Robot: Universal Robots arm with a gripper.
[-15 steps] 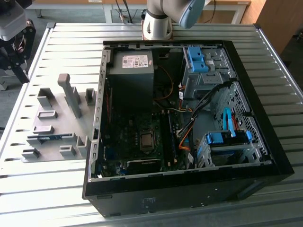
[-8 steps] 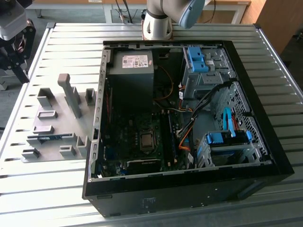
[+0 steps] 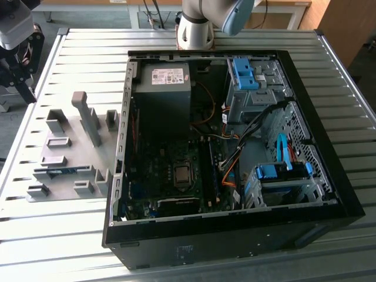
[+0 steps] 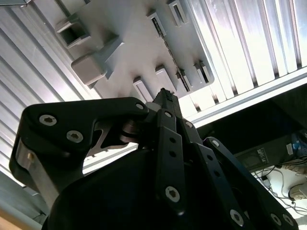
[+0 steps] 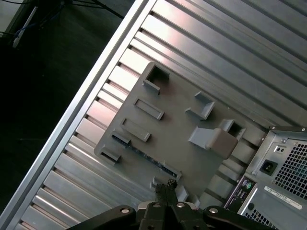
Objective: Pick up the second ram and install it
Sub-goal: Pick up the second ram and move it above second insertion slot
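The second ram (image 3: 59, 171) is a thin blue stick standing on its long edge between two slotted blocks of the grey fixture plate (image 3: 70, 188), at the exterior view's left beside the open computer case. Both wrist views look down on it from well above: it is a dark strip (image 5: 142, 154) between two small end blocks, also seen as a narrow line (image 4: 169, 50). My gripper (image 5: 169, 184) hangs high over the plate's edge with its black fingertips (image 4: 165, 96) pressed together and nothing between them. The green motherboard (image 3: 170, 170) lies inside the case with its long black slots (image 3: 207, 167).
The black case (image 3: 229, 147) stands open on the ribbed metal table (image 3: 76, 53). It holds a power supply (image 3: 164, 88), blue drive brackets (image 3: 245, 73) and loose cables. A tall grey post (image 3: 88, 117) and several blocks rise from the fixture plate. The table edge (image 5: 72, 120) drops to the dark floor.
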